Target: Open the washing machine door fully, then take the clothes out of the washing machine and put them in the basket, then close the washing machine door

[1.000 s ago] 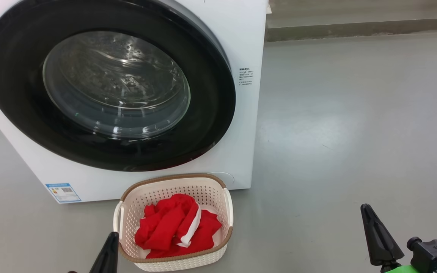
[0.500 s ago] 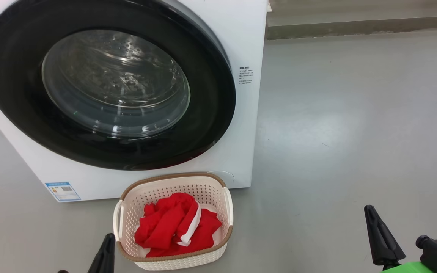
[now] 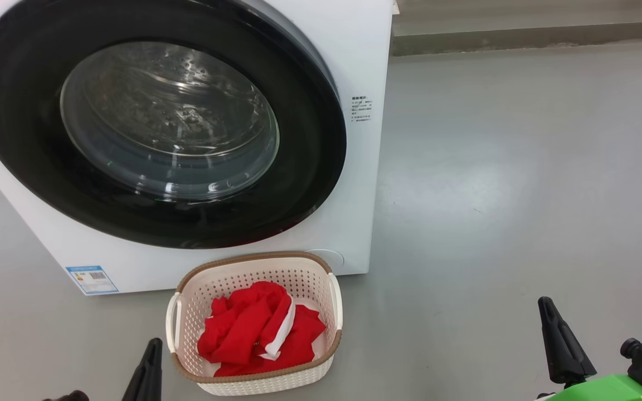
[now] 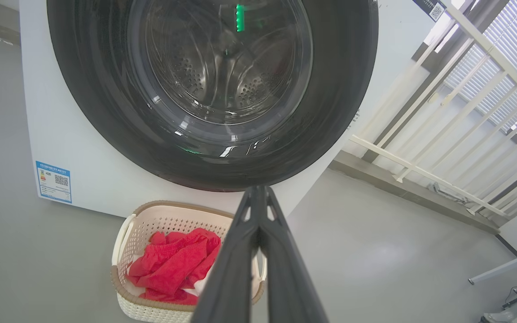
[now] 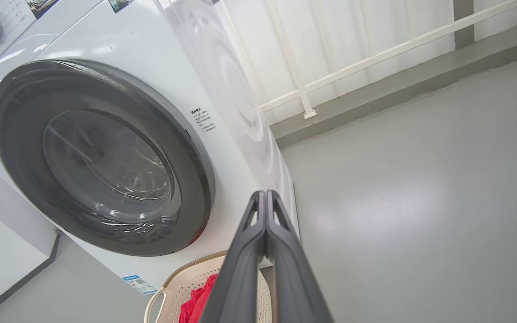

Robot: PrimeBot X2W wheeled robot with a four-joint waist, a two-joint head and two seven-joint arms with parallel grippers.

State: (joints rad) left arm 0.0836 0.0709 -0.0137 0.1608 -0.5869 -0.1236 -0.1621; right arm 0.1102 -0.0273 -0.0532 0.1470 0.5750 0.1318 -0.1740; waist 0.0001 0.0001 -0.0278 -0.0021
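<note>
Door status: washing machine door (image 3: 159, 120) sits shut, flush against the front of the white washing machine (image 3: 357, 50). I see the perforated steel drum through the glass bowl.

Clothes (image 3: 254, 328): a red bundle with a white trim band, lying inside the basket (image 3: 305, 283) and heaped below the brown rim.

The basket stands on the grey floor (image 3: 494, 167), just in front of the machine's lower edge, under the bottom right part of the door. The blue label sticker (image 3: 91, 278) is on the machine front, to the basket's left.

Left claw (image 3: 155, 344): fingers pressed together, nothing in them. I have it up in the air, short of the basket and well above it, pointing level toward the machine. On its wrist view the tips point at the door's lower rim.

Right claw (image 3: 545, 305): also fully closed and empty, well apart from the basket, over bare floor on the right. Its wrist view looks along the machine's right front edge, with a white railing (image 5: 303, 89) behind.
</note>
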